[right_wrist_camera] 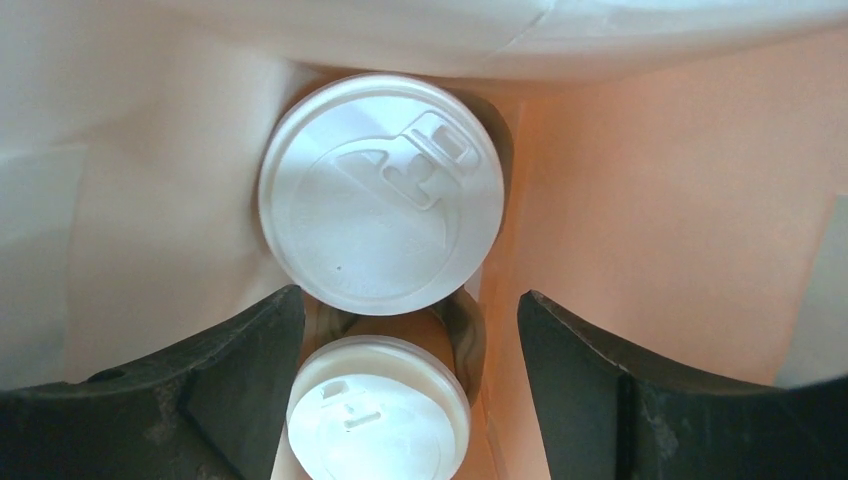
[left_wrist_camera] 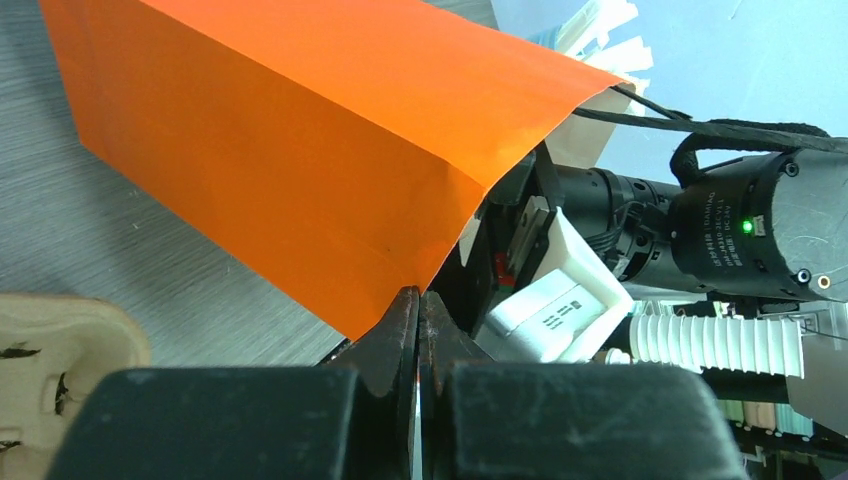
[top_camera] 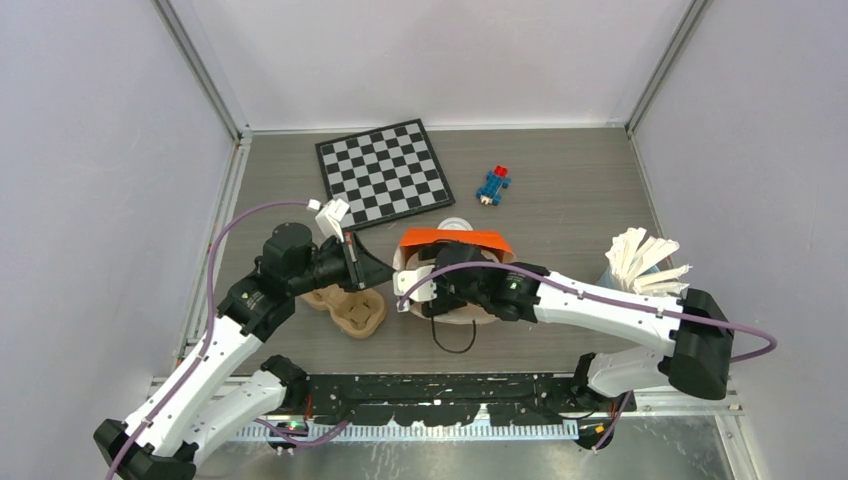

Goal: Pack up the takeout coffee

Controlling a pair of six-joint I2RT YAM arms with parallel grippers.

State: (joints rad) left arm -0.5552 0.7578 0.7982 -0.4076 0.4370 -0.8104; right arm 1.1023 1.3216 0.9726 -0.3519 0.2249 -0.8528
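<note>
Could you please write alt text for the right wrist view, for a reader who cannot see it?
A large round white plastic lid fills the centre, inside an orange paper bag with a pale lining; a second, smaller-looking white lid lies below it. The right gripper stands open, its black fingers flanking the lower lid.

Nothing can be read; the white print on the black motor housing (left_wrist_camera: 745,215) is too small.

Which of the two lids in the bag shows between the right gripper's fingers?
The smaller-looking lid, low in the right wrist view. The bigger-looking lid sits higher in the picture, above the fingertips.
</note>
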